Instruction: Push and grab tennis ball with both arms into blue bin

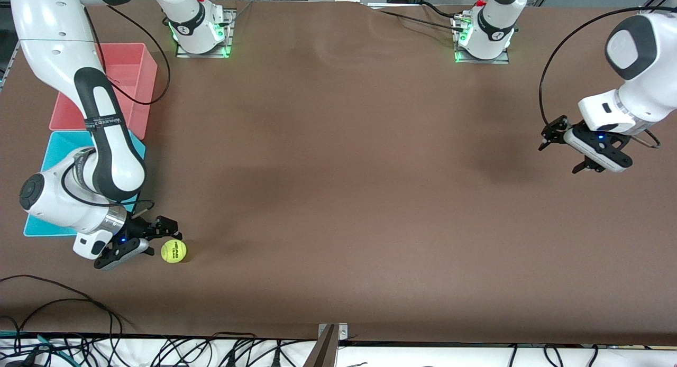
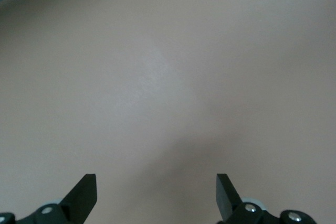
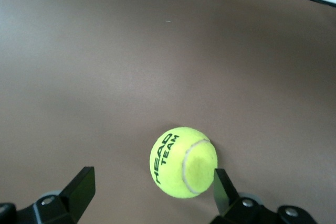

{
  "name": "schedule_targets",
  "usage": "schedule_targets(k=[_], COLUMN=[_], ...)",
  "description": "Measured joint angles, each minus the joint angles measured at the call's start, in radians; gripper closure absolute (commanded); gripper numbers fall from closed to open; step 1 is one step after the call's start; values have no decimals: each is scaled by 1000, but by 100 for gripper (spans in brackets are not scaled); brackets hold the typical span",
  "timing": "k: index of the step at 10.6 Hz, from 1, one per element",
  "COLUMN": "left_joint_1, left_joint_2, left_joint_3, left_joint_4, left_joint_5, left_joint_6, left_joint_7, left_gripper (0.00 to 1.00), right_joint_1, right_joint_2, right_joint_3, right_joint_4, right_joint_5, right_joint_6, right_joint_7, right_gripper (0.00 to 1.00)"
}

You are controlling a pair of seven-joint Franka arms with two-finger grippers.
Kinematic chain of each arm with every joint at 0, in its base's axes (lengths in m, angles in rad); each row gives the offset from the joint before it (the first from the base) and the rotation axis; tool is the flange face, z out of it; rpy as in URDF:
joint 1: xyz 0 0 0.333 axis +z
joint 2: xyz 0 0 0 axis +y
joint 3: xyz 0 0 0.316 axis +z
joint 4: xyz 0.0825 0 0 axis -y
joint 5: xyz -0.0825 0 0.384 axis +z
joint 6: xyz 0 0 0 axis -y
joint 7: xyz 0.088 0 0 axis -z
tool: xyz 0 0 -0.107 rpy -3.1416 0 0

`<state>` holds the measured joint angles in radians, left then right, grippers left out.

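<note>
**Ball sits just off one finger of the right pincer, beside the blue bin**

The tennis ball [image 1: 173, 250] rests on the brown worktop [image 1: 344, 187], near the corner of the blue bin [image 1: 58, 145] that lies nearest the front camera. It is outside the bin, a little toward the left arm's end of the worktop from it. The right pincer [image 1: 142, 244] is low beside the ball, between ball and bin, with its fingers spread wide and nothing gripped. In the right wrist view the ball [image 3: 184, 162] lies ahead of the fingertips and off-centre, touching or nearly touching one finger [image 3: 223, 188] and well apart from the other. A grasp would probably need the pincer shifted sideways to centre the ball, then advanced. A ball has no long axis, so finger angle matters little.

The left pincer [image 1: 563, 153] hangs over bare worktop, well apart from the ball, fingers released and empty; that arm is moving.

What shows of the blue bin looks empty, though the right arm covers much of it. The pink-red bin [image 1: 124, 73] touching it, farther from the front camera, also looks empty.
</note>
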<state>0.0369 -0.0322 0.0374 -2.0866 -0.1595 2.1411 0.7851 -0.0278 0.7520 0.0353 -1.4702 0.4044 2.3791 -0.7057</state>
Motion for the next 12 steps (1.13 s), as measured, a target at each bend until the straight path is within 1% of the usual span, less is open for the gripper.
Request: schedule_targets(k=[1,3,4,7,9,10,12], left_joint_1=[0,-5,-9,-22,-27,-33,-42], left_joint_2=[-2,-4,-5,-8,-9,-9,-9], left_joint_3=[0,0,-1,-5,-12,-23,-82], left_joint_4=[50,152,205,335,400,428,477], left_joint_5=[6,23,32,122,172,188,210], left_joint_6=[-80,-249,-323,-481,-560,-600,-643], left_joint_7=[-42,-149,-186,-219,-234,-262,-407], left_gripper=[0,0,0,0,0,0,0], right_joint_1=[5,26,35,39,45,46,48], right_joint_2=[0,7,15,48,71,81,100], right_joint_3=[0,0,0,-2,-2,-2,-2], right_joint_4=[0,0,0,13,35,45,55], right_joint_5=[-57,-274,-341,-360,-361,-361,-362], right_joint_6=[15,52,68,99,110,111,134], right_joint_7=[70,316,419,573,628,640,651], right_gripper=[0,0,0,0,0,0,0])
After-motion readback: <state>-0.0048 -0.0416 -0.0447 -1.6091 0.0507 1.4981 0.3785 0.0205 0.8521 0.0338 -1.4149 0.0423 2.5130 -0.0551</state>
